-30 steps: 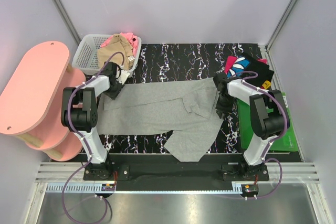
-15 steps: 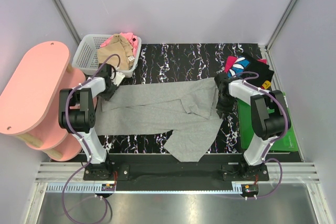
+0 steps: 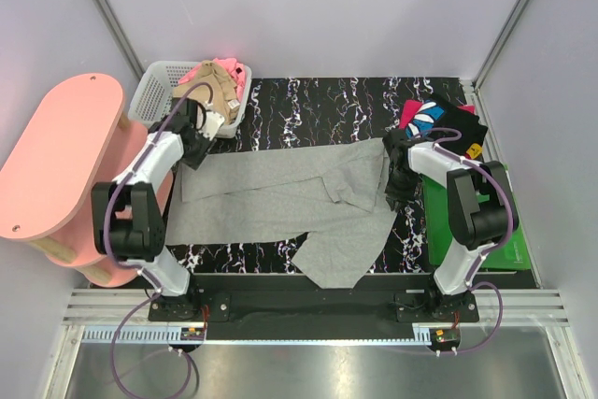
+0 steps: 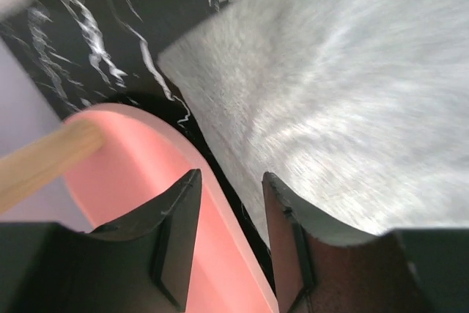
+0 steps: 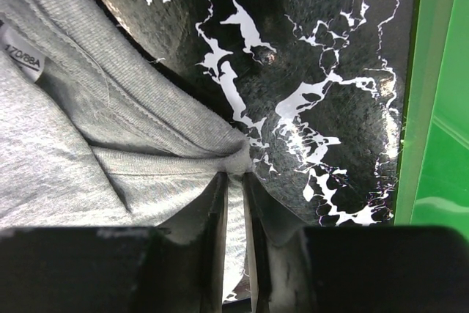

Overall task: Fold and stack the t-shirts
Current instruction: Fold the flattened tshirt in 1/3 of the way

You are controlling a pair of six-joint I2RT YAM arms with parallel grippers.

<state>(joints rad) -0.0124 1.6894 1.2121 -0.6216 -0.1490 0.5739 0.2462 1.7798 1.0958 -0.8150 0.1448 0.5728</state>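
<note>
The large light-grey t-shirt (image 3: 271,193) lies spread across the black marbled table, one flap hanging toward the near edge. My right gripper (image 3: 392,184) (image 5: 234,175) is shut on a bunched fold at the shirt's right edge (image 5: 58,166). My left gripper (image 3: 191,149) (image 4: 231,196) hovers open above the shirt's far-left corner (image 4: 352,93), with nothing between its fingers. A tan t-shirt (image 3: 206,91) and a pink one (image 3: 224,66) sit in the basket. The black printed t-shirt (image 3: 439,119) lies at the far right.
A white lattice basket (image 3: 154,95) stands at the back left. A pink three-tier shelf (image 3: 56,147) (image 4: 139,166) flanks the table's left side. The green board (image 3: 509,240) (image 5: 440,108) lies along the right edge, close to my right gripper.
My left arm has swung up and to the left, off the shirt's left end toward the basket, with the jaws slightly wider. The right gripper keeps its hold and place.
</note>
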